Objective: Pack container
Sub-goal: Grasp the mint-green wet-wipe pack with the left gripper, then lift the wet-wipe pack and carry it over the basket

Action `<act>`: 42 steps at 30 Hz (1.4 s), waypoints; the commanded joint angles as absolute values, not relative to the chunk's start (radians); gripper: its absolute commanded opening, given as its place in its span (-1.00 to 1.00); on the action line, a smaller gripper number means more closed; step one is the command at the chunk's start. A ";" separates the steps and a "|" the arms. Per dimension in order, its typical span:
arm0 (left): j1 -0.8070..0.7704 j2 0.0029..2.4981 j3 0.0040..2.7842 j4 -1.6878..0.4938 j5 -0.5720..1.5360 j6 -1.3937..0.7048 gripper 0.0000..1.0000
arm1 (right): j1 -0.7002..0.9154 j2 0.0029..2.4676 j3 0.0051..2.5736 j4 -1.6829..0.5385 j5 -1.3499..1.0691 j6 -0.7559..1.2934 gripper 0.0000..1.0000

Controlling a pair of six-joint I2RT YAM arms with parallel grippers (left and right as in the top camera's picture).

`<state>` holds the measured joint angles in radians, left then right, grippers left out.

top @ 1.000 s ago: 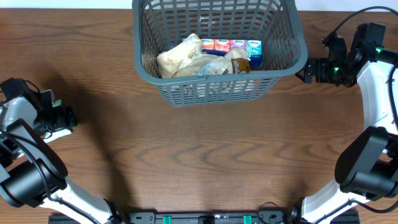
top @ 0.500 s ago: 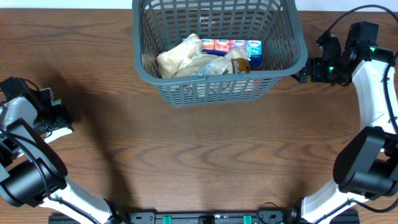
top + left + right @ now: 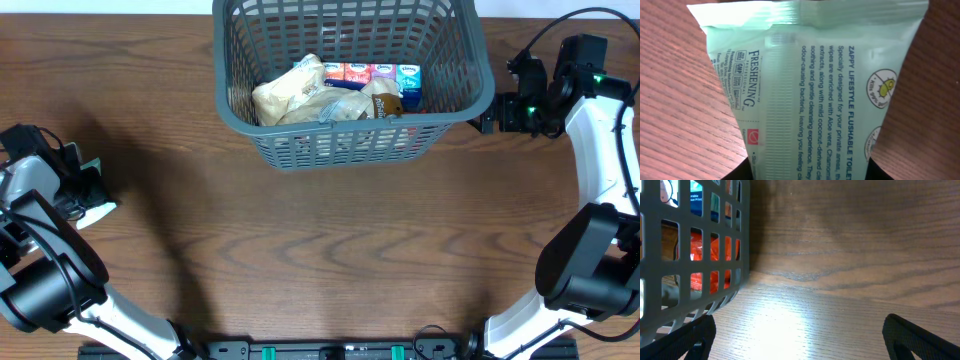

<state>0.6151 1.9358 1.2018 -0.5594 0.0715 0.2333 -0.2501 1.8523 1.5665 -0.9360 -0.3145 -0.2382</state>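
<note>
The container, a dark grey lattice basket, stands at the table's far middle. It holds tan bags and a row of small colourful packs. At the far left edge of the table my left gripper is shut on a pale green wipes packet. The packet fills the left wrist view, with a black fingertip pressing each lower side. My right gripper stands open over bare wood, just right of the container's wall. Nothing lies between its fingers.
Brown wooden tabletop stretches in front of the basket. Red packaging shows through the basket's lattice in the right wrist view. The right arm curves along the table's right edge.
My left gripper's jaws have closed in on the wipes packet. The right gripper shifted slightly toward the basket's right wall, then held still and open.
</note>
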 commanded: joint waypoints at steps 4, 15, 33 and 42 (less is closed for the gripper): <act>0.596 1.906 1.203 -0.566 0.072 0.203 -0.39 | -0.244 1.850 1.563 -0.918 -0.310 -0.233 0.99; 0.437 1.606 1.212 -0.627 0.072 0.178 -0.72 | -0.284 1.850 1.563 -0.846 -0.211 -0.178 0.98; 0.044 1.217 1.427 -0.783 0.071 0.269 -0.71 | -0.348 1.850 1.563 -0.796 -0.161 -0.128 0.98; -0.169 1.289 1.612 -0.780 0.071 0.404 -0.71 | -0.348 1.850 1.563 -0.797 -0.162 -0.128 0.99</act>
<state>-0.1261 1.2476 1.5440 -0.7845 0.0727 0.3302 -0.3454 1.8523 1.5661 -0.7959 -0.1631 -0.1410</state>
